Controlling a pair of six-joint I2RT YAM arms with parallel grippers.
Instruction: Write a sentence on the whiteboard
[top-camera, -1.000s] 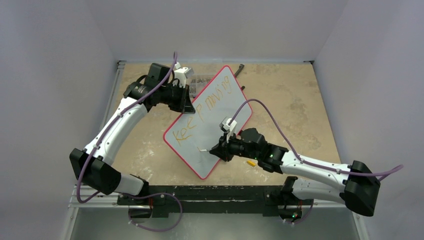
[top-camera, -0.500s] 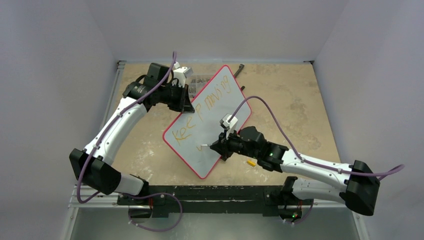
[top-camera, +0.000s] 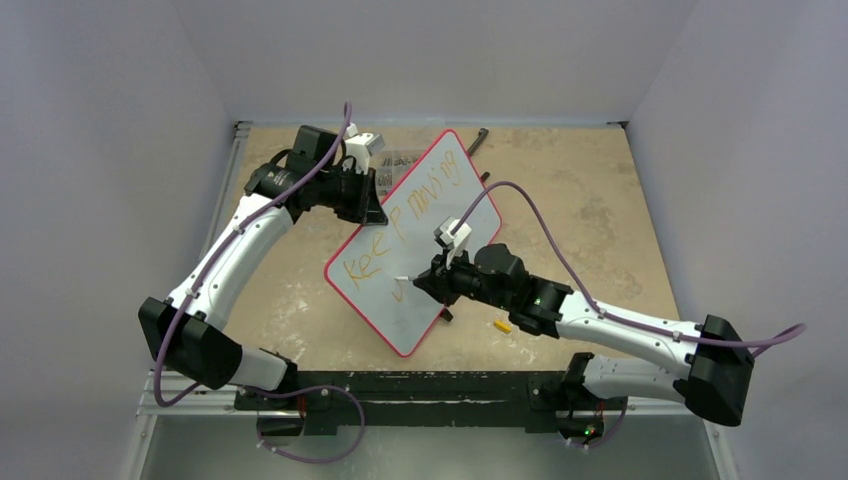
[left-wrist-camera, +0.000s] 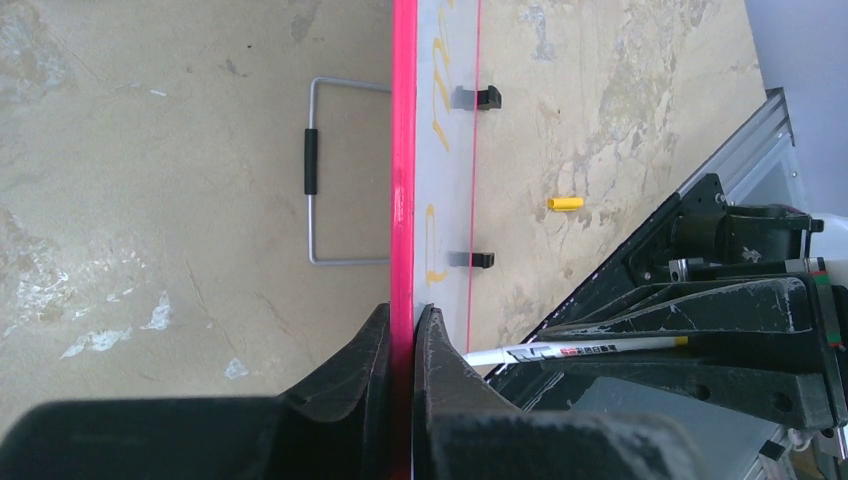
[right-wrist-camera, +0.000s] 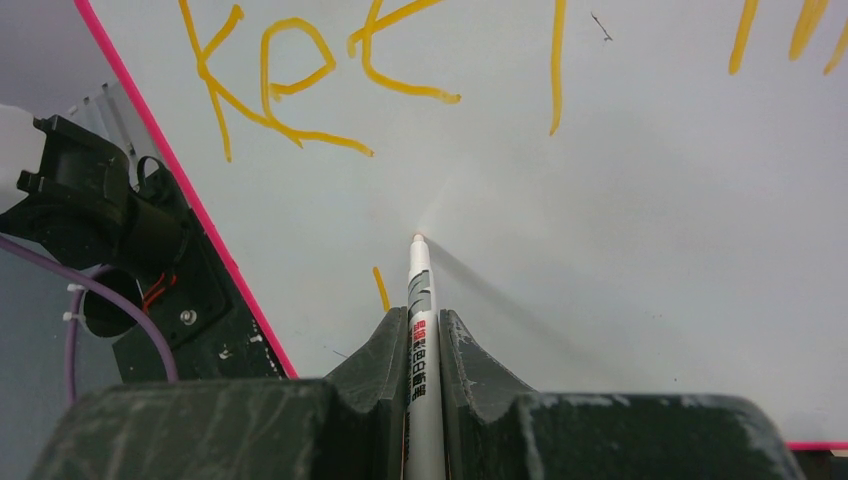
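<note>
Tilted whiteboard (top-camera: 410, 250) mid-surface (top-camera: 600, 200); left claw (left-wrist-camera: 405, 330) clamped on its edge. Right claw (right-wrist-camera: 424, 335) grips marker pen (right-wrist-camera: 418, 280), tip at board below sentence (right-wrist-camera: 400, 87). Advise: light steady pressure, board held rigid, second line parallel.

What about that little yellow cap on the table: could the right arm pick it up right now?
Probably not yet. The right gripper is shut on the marker, whose tip is at the whiteboard, so it is occupied. The yellow cap lies close beside that arm's forearm, an awkward fold-back.
</note>
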